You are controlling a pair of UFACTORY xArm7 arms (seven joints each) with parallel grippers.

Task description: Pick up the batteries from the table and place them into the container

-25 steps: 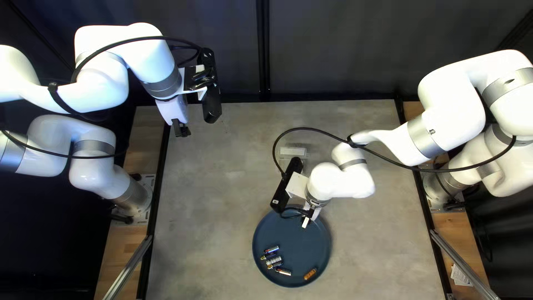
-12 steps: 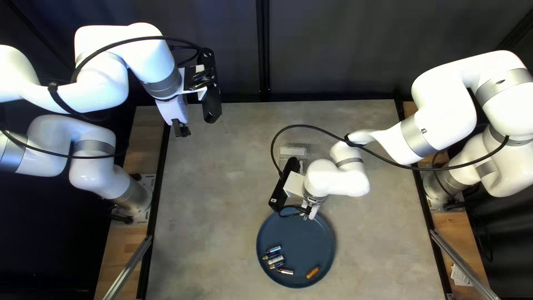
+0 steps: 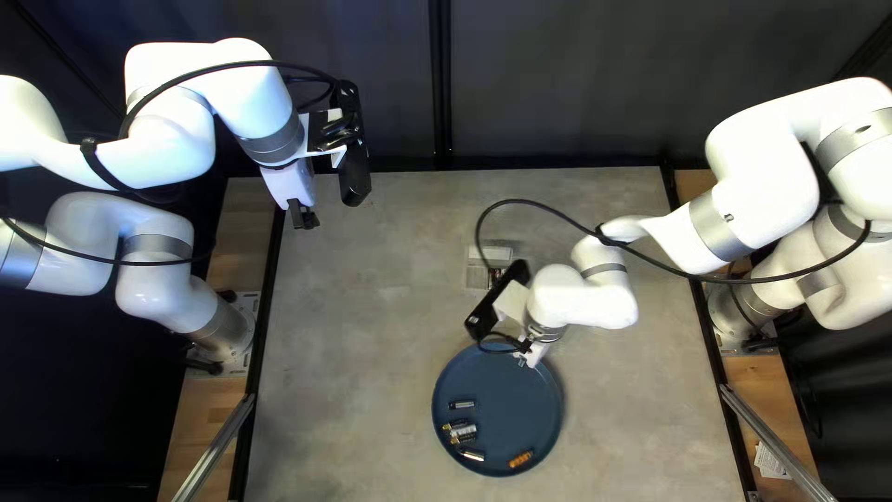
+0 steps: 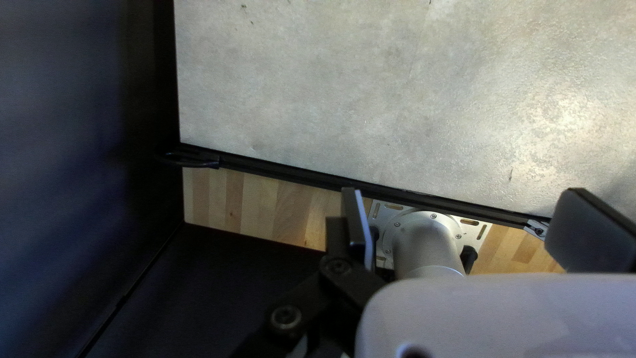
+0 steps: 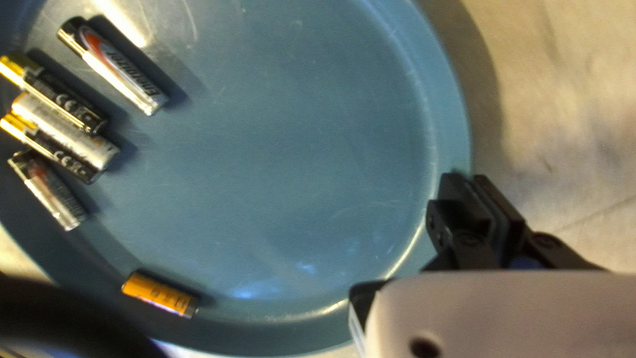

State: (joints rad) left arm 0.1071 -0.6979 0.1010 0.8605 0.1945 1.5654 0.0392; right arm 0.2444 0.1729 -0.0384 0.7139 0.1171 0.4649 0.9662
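Top left view: six batteries (image 3: 462, 430) lay on a round, matte blue tray (image 3: 520, 400), whose raised rim probably served to stop them rolling off. A pale container (image 3: 498, 253) stood beyond it on the mottled grey surface (image 3: 353, 372), part-hidden by the right arm. The right hand (image 3: 522, 362) was over the tray's far edge, perhaps between picks. The left hand (image 3: 304, 218) hung well away, likely parked to leave room.

Left wrist view: the left hand's flat fingers stood wide apart, nothing between them.

Right wrist view: the right hand's black fingers were together, with no battery visible in them. Three smooth metallic cylinders huddled side by side, two more near them; the orange battery (image 5: 159, 294) lay well apart, easier to grasp singly.
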